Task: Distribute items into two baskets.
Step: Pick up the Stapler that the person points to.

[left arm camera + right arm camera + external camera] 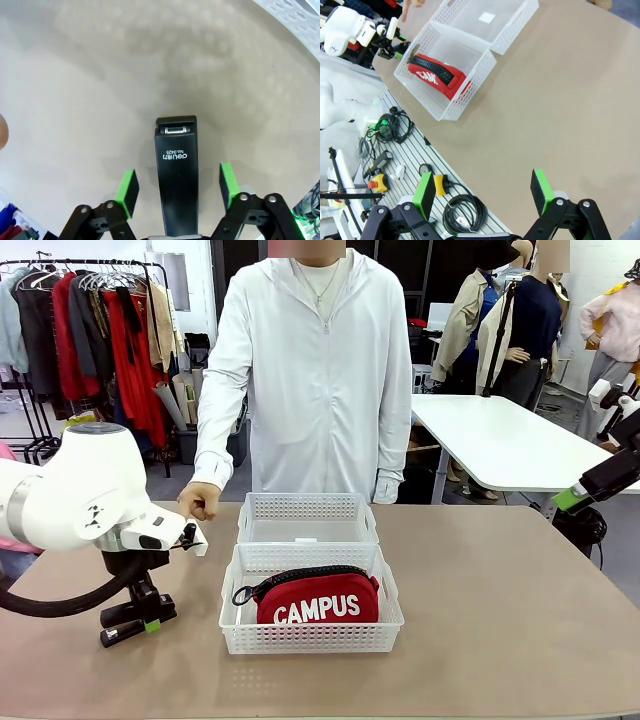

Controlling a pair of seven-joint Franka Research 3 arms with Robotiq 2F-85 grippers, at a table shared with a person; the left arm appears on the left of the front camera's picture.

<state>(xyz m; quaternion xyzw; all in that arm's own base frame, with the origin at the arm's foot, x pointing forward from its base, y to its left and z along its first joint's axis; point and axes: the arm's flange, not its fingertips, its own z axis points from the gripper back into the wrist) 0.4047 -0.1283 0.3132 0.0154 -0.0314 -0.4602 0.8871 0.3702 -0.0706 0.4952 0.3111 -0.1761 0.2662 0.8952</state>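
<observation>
At nine o'clock from the near basket (310, 642), the left hand (177, 186) points down at the worktop (500, 620). Its green pads are spread to either side of the black stapler (176, 165), which lies flat, and they are clear of it on both sides. A person's fist (200, 502) rests just beyond. The red CAMPUS pouch (315, 600) lies in the near basket. The far basket (310, 508), at its twelve o'clock, touches it. At three o'clock, the right hand (485, 187) hangs wide, holding nothing.

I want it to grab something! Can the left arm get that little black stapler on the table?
Probably yes: the black stapler lies on the tan table right between the left gripper's open green pads, with nothing blocking.
</observation>
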